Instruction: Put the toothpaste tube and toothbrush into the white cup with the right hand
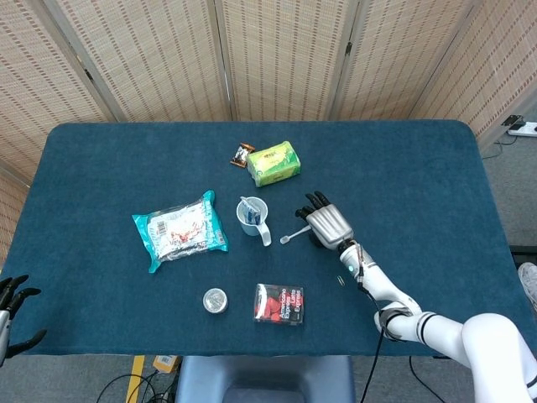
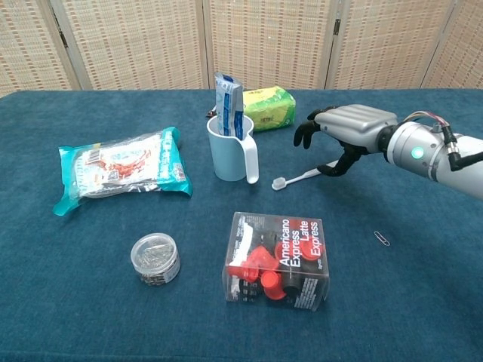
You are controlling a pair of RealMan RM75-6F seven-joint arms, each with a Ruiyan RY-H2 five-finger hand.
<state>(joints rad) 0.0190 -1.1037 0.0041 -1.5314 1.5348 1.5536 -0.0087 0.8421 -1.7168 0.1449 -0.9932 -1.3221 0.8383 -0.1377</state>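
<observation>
Right hand (image 2: 349, 130) sat right of centre, palm down, fingers curled, thumb side touching the toothbrush (image 2: 299, 177). Left hand (image 1: 10, 304) hung at lower left, fingers apart.

Blue table (image 1: 419, 168) bearing a teal snack bag (image 2: 121, 170), green packet (image 2: 266, 107), small brown wrapper (image 1: 242, 154), clear-lidded tin (image 2: 155, 259), coffee capsule box (image 2: 278, 260), and paperclip (image 2: 382, 238).
</observation>
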